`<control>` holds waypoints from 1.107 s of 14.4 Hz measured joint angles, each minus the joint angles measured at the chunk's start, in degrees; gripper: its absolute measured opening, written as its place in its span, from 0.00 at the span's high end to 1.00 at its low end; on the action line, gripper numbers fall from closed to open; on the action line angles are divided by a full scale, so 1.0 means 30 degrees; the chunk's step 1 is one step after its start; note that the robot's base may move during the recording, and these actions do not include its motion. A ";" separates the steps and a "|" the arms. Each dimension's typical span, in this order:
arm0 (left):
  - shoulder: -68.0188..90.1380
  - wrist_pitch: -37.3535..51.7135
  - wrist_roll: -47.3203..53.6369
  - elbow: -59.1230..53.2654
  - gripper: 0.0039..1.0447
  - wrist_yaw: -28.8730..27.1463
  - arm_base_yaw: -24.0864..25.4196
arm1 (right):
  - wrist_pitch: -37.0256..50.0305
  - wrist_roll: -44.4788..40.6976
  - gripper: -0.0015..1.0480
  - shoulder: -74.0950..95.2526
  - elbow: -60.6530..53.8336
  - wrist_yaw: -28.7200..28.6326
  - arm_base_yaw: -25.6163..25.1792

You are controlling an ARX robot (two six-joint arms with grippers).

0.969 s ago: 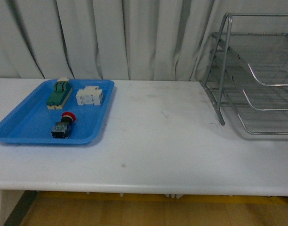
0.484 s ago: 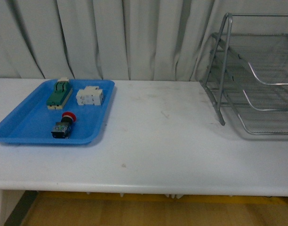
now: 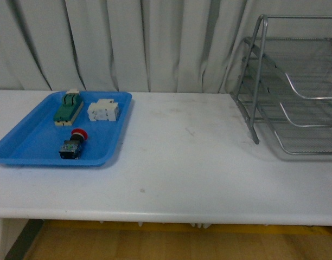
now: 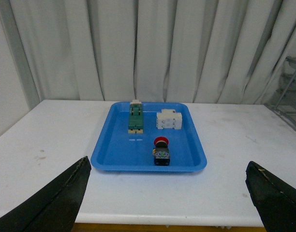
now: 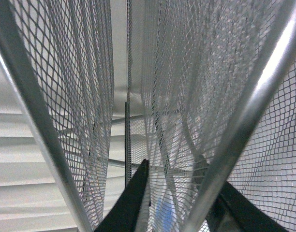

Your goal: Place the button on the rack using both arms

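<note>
The button (image 3: 74, 144), a red mushroom cap on a dark body, lies on its side in the near part of a blue tray (image 3: 25, 147) at the table's left. In the left wrist view the button (image 4: 161, 151) sits ahead of my left gripper (image 4: 166, 166), which is open and well back from it, with nothing between its black fingertips (image 4: 80, 169). The silver wire-mesh rack (image 3: 296, 92) stands at the far right. Neither arm shows in the front view. My right gripper (image 5: 174, 166) is closing, and the rack's mesh (image 5: 186, 72) fills its view close up.
A green-and-cream switch block (image 3: 68, 106) and a white blocky component (image 3: 103, 110) lie at the back of the tray. White table (image 3: 187, 162) runs between tray and rack. A grey curtain (image 3: 144, 43) hangs behind. The table's front edge (image 3: 166, 216) is near.
</note>
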 joint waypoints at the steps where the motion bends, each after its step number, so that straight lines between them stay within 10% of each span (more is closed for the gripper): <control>1: 0.0000 0.0000 0.0000 0.0000 0.06 0.0000 0.0000 | 0.0168 -0.0102 0.82 0.0168 -0.0007 -0.0051 -0.0117; 2: 0.0000 0.0000 0.0000 0.0000 0.06 0.0000 0.0000 | 0.0357 0.0204 0.96 0.0211 -0.0364 -0.0087 -0.0357; 16: 0.0000 0.0000 0.0000 0.0000 0.06 -0.0007 0.0000 | 0.1581 0.0087 0.97 -0.2098 -0.7599 -0.0976 -0.2667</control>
